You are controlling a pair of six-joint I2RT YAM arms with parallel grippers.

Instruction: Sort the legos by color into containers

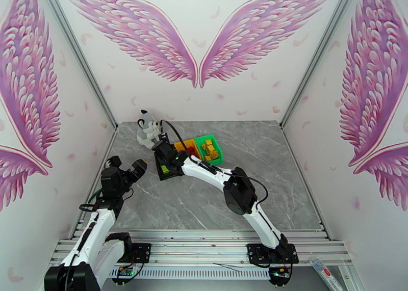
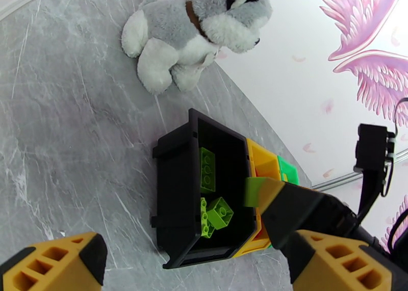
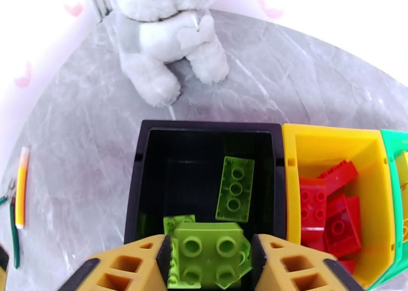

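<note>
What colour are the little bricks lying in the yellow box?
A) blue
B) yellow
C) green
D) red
D: the right wrist view shows the yellow bin holding red bricks, while the green bricks lie in the black bin beside it.

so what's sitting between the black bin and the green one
The yellow bin, holding red bricks, stands between the black bin and the green bin, all side by side; clearest in the right wrist view.
</note>
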